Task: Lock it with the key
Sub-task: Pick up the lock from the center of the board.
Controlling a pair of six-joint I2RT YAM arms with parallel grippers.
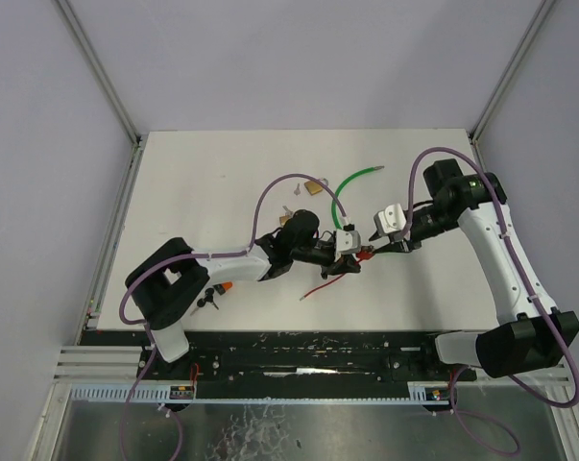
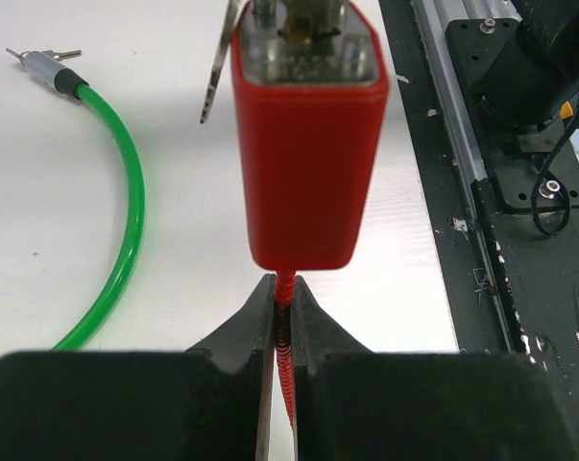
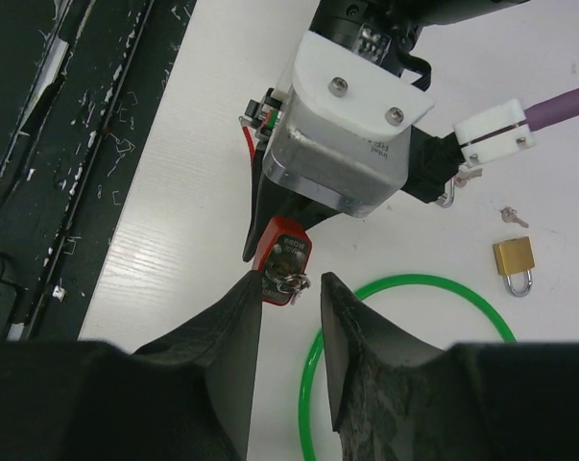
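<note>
So the red cable lock [image 2: 308,163] is hanging between the two arms, about mid-desk [image 1: 222,173], a bit right of centre in the top view. The left gripper [image 2: 283,288] isn't holding the body at all. It's pinched tight on the red cable [image 2: 285,336] right where the cable comes out of the lock's bottom end, with both fingers [image 2: 251,327] squeezed flat against it.

The lock's long axis runs straight out from the left gripper, basically continuing the line of the fingers. From above that's roughly left to right, with the keyed end pointing at the right arm. The key [image 2: 303,24] is already sitting in that far end face, sticking out along the same axis.

The right gripper [image 3: 292,282] is nose to nose with it, its jaws partly apart with the key head and its little ring between them. The left-hand finger in the right wrist view looks like it's against the corner of the lock, but there's still a gap on the other side, so it's not clamped.

A loose tail of the red cable lies on the desk below the left wrist. The green cable lock [image 3: 404,288] is looped on the desk just behind, and a brass padlock [image 3: 513,257] sits near it.
</note>
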